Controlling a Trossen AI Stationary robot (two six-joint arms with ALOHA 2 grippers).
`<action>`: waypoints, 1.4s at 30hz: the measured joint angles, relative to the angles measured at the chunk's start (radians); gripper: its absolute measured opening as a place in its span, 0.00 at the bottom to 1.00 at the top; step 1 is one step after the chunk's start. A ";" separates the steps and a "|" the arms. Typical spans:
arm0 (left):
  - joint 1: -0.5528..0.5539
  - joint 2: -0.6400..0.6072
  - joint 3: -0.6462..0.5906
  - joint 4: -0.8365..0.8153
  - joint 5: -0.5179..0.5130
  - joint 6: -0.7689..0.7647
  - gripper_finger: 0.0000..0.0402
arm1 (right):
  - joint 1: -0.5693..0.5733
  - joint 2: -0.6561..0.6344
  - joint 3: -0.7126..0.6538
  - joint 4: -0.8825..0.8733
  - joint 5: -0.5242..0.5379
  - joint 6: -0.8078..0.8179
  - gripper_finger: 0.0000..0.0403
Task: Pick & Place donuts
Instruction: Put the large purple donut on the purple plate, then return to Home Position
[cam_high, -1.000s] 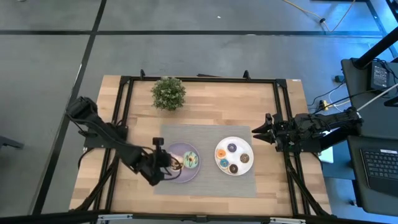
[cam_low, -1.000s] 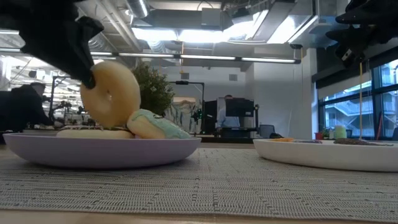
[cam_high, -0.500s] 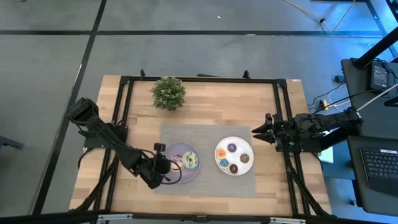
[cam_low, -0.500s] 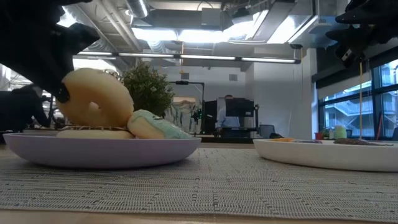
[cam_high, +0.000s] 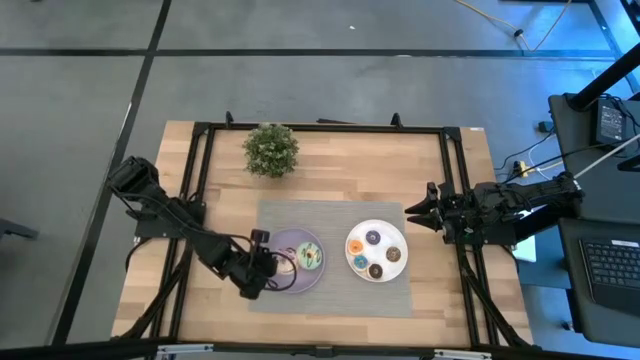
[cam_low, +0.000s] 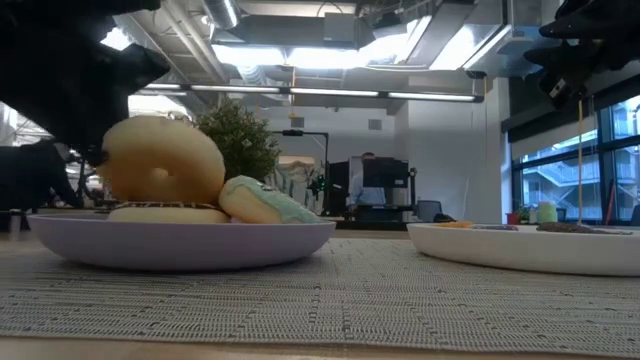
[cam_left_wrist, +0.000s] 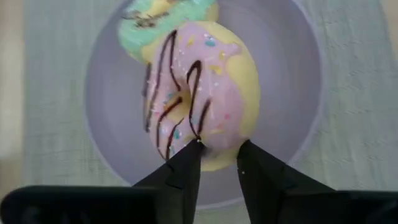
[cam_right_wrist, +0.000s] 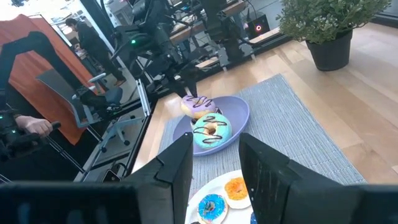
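Left pincer (cam_left_wrist: 217, 152) sits at the 8 o'clock edge of the lilac plate (cam_high: 283, 240), fingers slightly spread either side of the pink donut (cam_left_wrist: 199, 93)'s near rim; no squeeze visible, looks like a release in progress, but whether the pads touch the donut I cannot tell. Pink donut rests in the lilac plate, tilted, propped on a flatter ring (cam_low: 165, 213) under it and leaning against the green donut (cam_low: 268, 200) at its 3 o'clock in the low view. Risk: the pink one is not lying flat, so a fingertip dragging on its rim as the arm backs off could tip it or pull it over the plate's rim onto the grey mat (cam_high: 335, 292). A wide withdrawal could also nudge the plate itself, which sits loose on the mat. Green donut could get shoved toward the far rim if the pink one slides.

White plate (cam_high: 362, 229) at 3 o'clock of the lilac one carries the small donuts (cam_high: 376, 252): orange, blue, purple, brown, lying flat, apart from the action. Potted plant (cam_high: 271, 149) at 12 o'clock, well clear.

Right pincer (cam_high: 412, 213) waits near the worktop (cam_high: 340, 165)'s 3 o'clock edge, fingers parted, holding nothing. Risk there is low unless both arms reach for the mat's centre together.
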 joint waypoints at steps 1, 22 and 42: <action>0.002 0.000 0.000 0.000 0.016 0.000 0.26 | 0.000 0.000 0.000 0.000 0.000 0.000 0.33; 0.025 0.000 0.001 0.005 0.308 -0.027 0.36 | 0.000 0.000 0.000 -0.009 -0.007 -0.002 0.33; 0.077 -0.285 0.041 -0.022 -0.050 -0.216 0.36 | 0.000 0.000 0.000 -0.007 -0.011 0.023 0.33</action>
